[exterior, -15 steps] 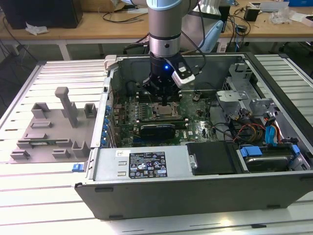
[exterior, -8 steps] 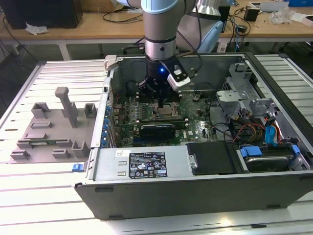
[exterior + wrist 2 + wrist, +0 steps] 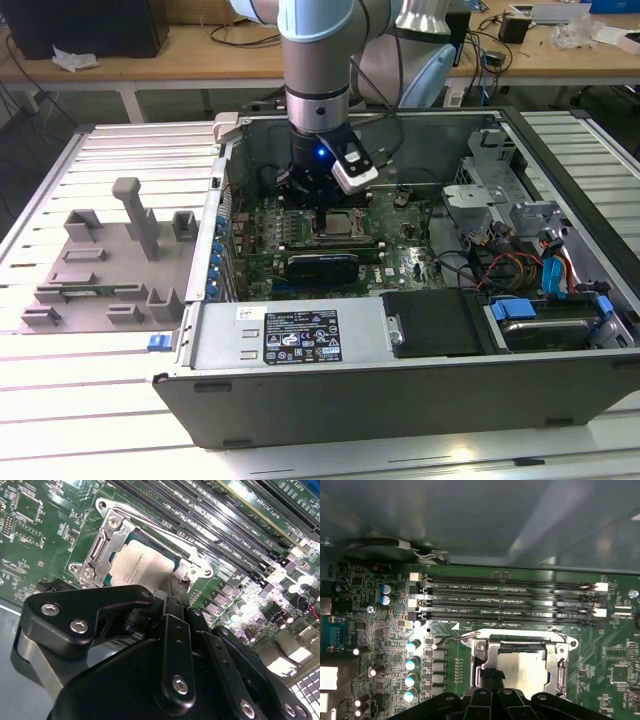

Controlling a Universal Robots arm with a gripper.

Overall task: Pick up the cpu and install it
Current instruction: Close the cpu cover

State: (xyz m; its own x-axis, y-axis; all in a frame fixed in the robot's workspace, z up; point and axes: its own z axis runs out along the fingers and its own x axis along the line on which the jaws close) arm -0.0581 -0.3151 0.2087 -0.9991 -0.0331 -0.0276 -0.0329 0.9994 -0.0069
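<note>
Close under the wrist cameras, the gripper (image 3: 172,584) is hovering with its jaws pressed together and gripping nothing, its tips sitting just at the edge of the socket frame (image 3: 102,545). Inside that frame the cpu (image 3: 137,565) is lying flat, its silver top showing. Beyond it, memory slots (image 3: 510,600) are running across the green motherboard (image 3: 385,630), all sitting inside the open computer case (image 3: 300,400)

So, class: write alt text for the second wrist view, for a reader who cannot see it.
The silver cpu sits inside the metal socket frame on a green motherboard, with the black gripper close by the frame. Long dark memory slots run beside the socket.
</note>
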